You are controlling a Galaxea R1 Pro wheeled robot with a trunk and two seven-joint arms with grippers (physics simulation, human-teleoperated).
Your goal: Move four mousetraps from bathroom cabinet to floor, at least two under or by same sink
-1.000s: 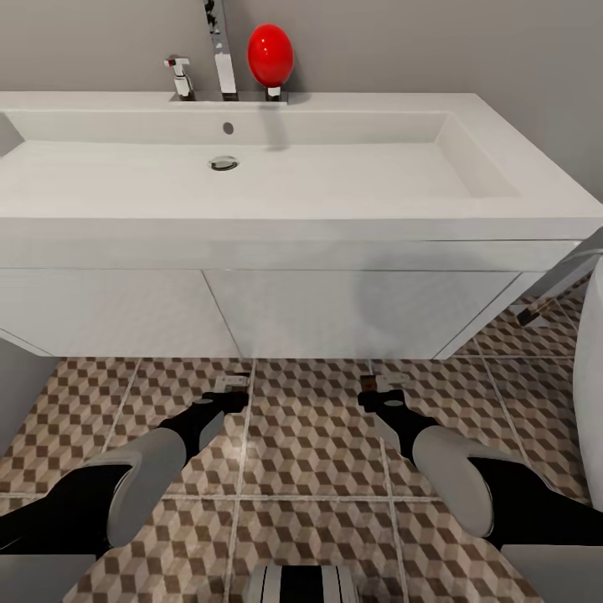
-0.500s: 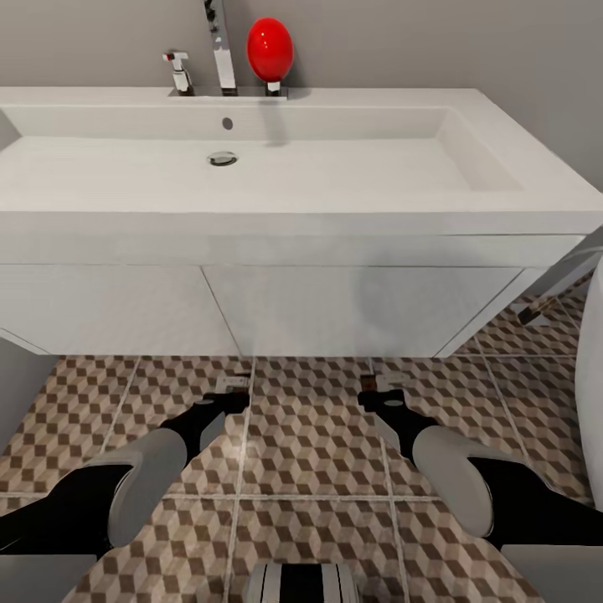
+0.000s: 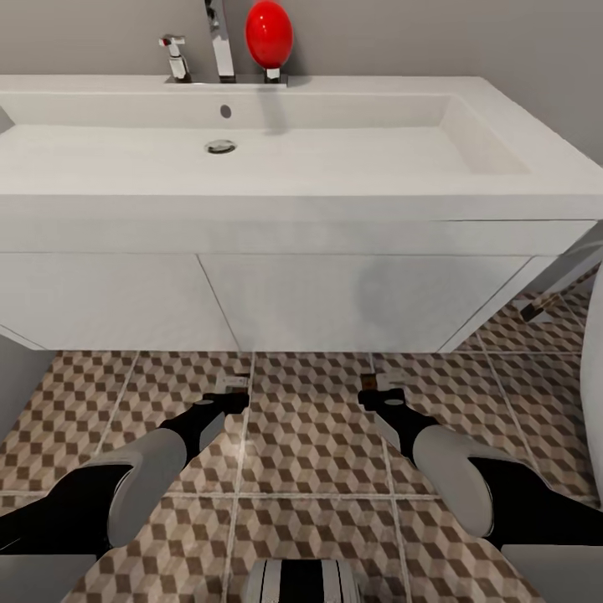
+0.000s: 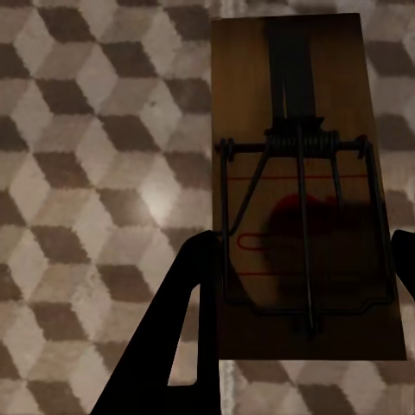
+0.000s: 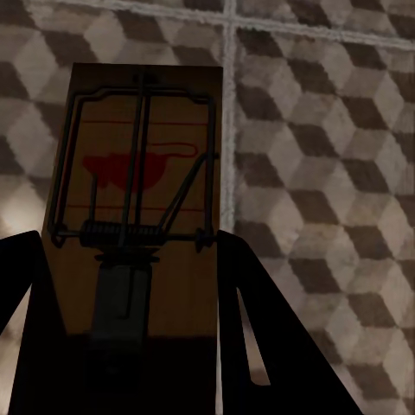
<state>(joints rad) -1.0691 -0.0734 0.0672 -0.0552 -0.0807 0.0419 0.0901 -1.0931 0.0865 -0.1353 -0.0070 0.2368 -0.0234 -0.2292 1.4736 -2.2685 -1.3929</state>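
Cube-patterned bathroom floor (image 3: 310, 435) ran up to the white vanity, with the sink (image 3: 251, 159) close ahead of me. I had a mousetrap in each hand: my left gripper (image 4: 298, 285) was clamped across one mousetrap (image 4: 298, 173), my right gripper (image 5: 130, 259) across the other mousetrap (image 5: 143, 199), both held above the tiles just in front of the vanity. By my reckoning the task stood roughly at its midpoint at best: these two were out of the cabinet but not yet set down, and I could see no traps lying on the floor. Each board's long axis ran along its gripper's fingers, pointing forward toward the sink. On the right one, the red-spot end lay away from the wrist.
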